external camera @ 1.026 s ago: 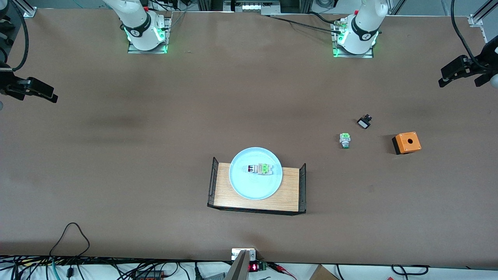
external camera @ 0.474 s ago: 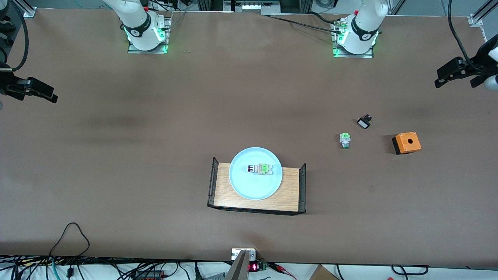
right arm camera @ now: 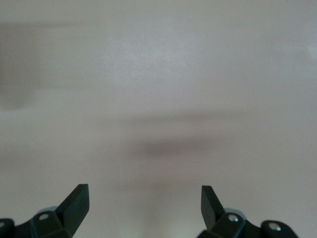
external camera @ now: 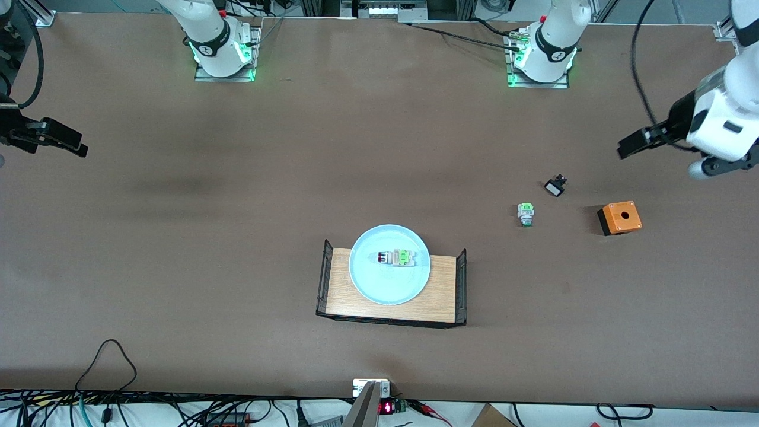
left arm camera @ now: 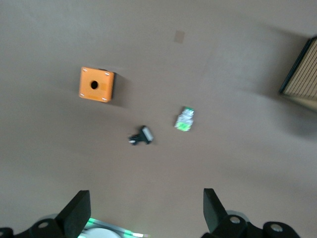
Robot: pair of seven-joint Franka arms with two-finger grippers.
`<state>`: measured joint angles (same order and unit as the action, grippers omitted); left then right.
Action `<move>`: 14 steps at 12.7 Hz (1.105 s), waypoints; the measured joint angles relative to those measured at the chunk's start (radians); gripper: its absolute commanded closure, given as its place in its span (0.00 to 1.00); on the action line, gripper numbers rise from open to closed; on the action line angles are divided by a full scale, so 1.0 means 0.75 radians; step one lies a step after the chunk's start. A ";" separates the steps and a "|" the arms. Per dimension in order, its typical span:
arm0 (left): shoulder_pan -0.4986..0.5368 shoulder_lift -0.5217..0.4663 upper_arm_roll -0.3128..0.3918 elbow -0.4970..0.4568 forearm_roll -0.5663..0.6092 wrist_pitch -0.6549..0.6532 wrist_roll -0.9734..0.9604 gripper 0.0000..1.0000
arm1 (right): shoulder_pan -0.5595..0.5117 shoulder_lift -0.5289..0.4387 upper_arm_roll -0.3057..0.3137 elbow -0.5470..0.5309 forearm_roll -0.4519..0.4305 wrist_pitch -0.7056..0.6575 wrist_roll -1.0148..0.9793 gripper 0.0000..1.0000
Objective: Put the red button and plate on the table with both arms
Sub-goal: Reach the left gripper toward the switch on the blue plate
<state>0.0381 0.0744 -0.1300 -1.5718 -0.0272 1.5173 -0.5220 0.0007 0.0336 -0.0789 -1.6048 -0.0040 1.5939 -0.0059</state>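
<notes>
The pale blue plate [external camera: 385,287] rests on a small light-wood rack [external camera: 442,299] in the middle of the brown table [external camera: 237,207]. On the plate lies the red button [external camera: 396,258], on its side. My left gripper [external camera: 628,145] hangs open and empty over the bare table at the left arm's end; the left wrist view shows its fingers [left arm camera: 79,210] wide apart. My right gripper [external camera: 74,144] waits open over the table's rim at the right arm's end, and the right wrist view shows this gripper [right arm camera: 143,206] with only bare tabletop between its fingers.
Toward the left arm's end stand an orange box with a hole [external camera: 619,217] [left arm camera: 96,84], a green-and-white switch [external camera: 525,213] [left arm camera: 184,119] and a small black part [external camera: 555,186] [left arm camera: 142,136]. Cables lie along the table's edge nearest the front camera [external camera: 107,362].
My left arm has swung in from the table's end toward the middle, bringing more of its white wrist into view. The right arm, plate and button have not moved.
</notes>
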 measured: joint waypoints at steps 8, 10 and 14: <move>-0.287 0.444 -0.040 0.432 -0.025 0.129 -1.112 0.00 | 0.000 0.000 0.000 0.001 0.000 0.000 0.000 0.00; -0.343 0.554 -0.039 0.545 -0.025 0.193 -1.324 0.00 | 0.000 0.000 0.000 0.001 0.000 0.000 0.000 0.00; -0.432 0.717 -0.028 0.706 -0.025 0.373 -1.679 0.00 | 0.000 0.000 0.000 0.001 0.000 0.001 0.000 0.00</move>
<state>-0.2860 0.6121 -0.1511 -1.0424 -0.0459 1.7968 -1.7814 0.0007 0.0335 -0.0788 -1.6037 -0.0040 1.5943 -0.0059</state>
